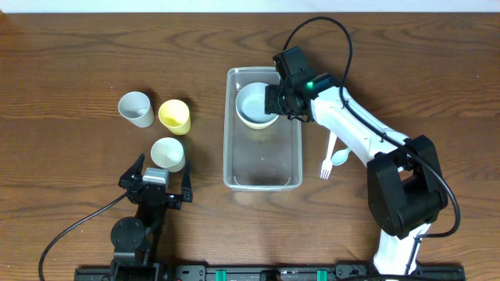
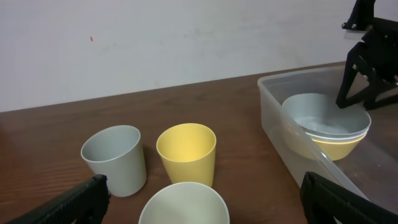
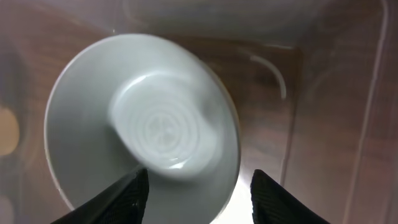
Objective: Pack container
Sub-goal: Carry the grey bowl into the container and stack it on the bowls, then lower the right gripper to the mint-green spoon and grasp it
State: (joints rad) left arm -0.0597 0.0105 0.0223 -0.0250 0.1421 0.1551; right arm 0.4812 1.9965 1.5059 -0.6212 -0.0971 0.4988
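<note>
The clear container [image 1: 262, 164] lies lengthwise mid-table. At its far end a pale blue bowl [image 1: 254, 104] sits nested in a yellowish one. My right gripper [image 1: 275, 100] is down at that bowl's right rim, open. In the right wrist view the bowl [image 3: 137, 118] fills the frame and the gripper [image 3: 200, 180] straddles its rim, one finger inside and one outside, with a gap showing. My left gripper [image 1: 160, 178] stands open just in front of a pale cup [image 1: 167, 154]. From the left wrist, that cup [image 2: 183, 204] sits between the wide jaws of the left gripper [image 2: 202, 186], and the container [image 2: 273, 124] is at right.
A grey-white cup [image 1: 135, 108] and a yellow cup [image 1: 174, 115] stand left of the container. A white fork [image 1: 326, 164] and a pale blue spoon [image 1: 340, 154] lie on the table right of it, under the right arm.
</note>
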